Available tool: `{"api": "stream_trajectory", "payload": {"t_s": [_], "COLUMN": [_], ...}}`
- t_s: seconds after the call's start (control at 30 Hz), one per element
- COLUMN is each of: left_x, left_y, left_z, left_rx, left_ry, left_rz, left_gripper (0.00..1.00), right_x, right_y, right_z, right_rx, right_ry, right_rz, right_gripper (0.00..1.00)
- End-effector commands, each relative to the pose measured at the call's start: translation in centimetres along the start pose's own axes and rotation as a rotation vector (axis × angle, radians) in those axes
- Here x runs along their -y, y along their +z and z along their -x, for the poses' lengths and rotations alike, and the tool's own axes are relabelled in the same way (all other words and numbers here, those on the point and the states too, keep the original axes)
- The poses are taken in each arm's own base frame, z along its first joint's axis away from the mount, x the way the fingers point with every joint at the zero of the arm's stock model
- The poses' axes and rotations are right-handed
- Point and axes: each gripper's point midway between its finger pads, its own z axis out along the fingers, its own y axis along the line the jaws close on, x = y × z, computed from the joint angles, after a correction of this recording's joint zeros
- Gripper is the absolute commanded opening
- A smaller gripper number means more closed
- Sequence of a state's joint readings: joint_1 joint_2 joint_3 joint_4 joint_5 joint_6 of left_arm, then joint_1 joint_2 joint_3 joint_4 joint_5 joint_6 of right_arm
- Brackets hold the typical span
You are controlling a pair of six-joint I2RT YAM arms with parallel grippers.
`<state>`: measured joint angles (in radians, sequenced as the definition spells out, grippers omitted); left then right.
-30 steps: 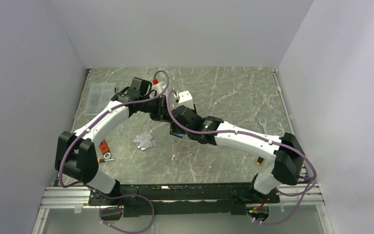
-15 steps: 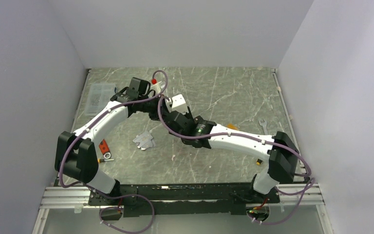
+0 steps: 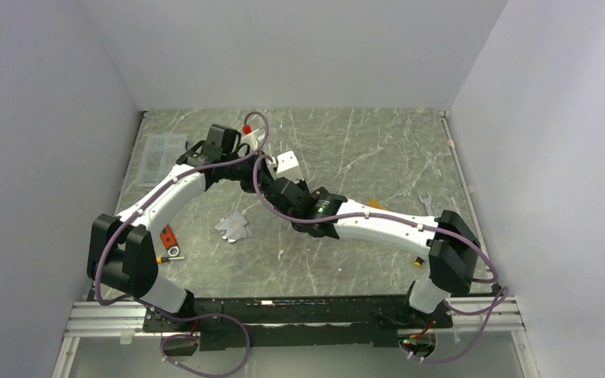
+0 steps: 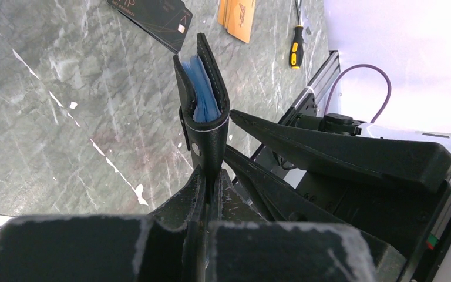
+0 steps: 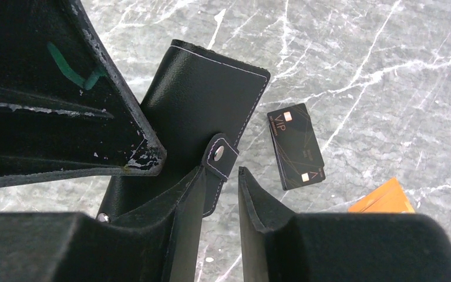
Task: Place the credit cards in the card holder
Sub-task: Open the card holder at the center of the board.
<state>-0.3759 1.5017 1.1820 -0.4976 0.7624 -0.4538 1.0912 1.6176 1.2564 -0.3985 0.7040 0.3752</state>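
Wallet (image 4: 205,94) gripped in the left pincer (image 4: 208,176) over the worktop (image 5: 358,59); cards loose beyond it.

We list: one black wallet, folded nearly shut, blue-grey pockets showing in the fold, the left pincer clamped tight on its folded spine side. The right pincer (image 5: 222,173) is at the snap-tab side, jaws apart, the tab (image 5: 220,155) in the gap against one finger (image 5: 176,217); the other finger stands clear of the tab. In the right wrist view, black cards (image 5: 296,147) lie flat on the worktop just right of the wallet, and orange cards (image 5: 384,200) lie farther right. In the left wrist view, a yellow-and-black screwdriver (image 4: 296,47) lies beyond the orange cards.
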Motion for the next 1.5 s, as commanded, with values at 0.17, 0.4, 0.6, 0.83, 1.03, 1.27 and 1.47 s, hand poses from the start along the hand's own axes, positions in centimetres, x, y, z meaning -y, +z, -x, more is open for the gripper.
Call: {"api": "stream_trajectory", "payload": {"t_s": [0.17, 0.4, 0.6, 0.83, 1.03, 1.27, 1.47], "left_x": [3.0, 3.1, 3.0, 2.9, 3.0, 3.0, 3.0], "left_y": [-1.0, -1.1, -1.1, -1.1, -1.1, -1.2, -1.2], "left_z": [-0.5, -0.6, -0.8, -0.6, -0.6, -0.6, -0.5], "left_rx": [-0.009, -0.010, -0.009, -0.009, -0.007, -0.006, -0.001], "left_ry": [0.015, 0.012, 0.010, 0.010, 0.010, 0.017, 0.016], "left_rz": [-0.115, -0.122, -0.117, -0.108, -0.112, -0.111, -0.108], "left_gripper": [0.00, 0.00, 0.00, 0.00, 0.00, 0.00, 0.00], "right_x": [-0.8, 1.2, 5.1, 8.0, 8.4, 5.3, 2.6], "right_y": [0.8, 0.5, -0.2, -1.5, -1.6, -2.9, -4.7], "right_z": [3.5, 4.2, 4.4, 4.1, 3.1, 2.4, 4.2], "right_rx": [0.135, 0.191, 0.236, 0.279, 0.259, 0.249, 0.284], "right_ry": [0.048, 0.087, 0.172, 0.259, 0.283, 0.262, 0.239], "right_rz": [0.018, -0.054, -0.167, -0.216, -0.224, -0.018, 0.136], "right_gripper": [0.18, 0.00, 0.00, 0.00, 0.00, 0.25, 0.62]}}
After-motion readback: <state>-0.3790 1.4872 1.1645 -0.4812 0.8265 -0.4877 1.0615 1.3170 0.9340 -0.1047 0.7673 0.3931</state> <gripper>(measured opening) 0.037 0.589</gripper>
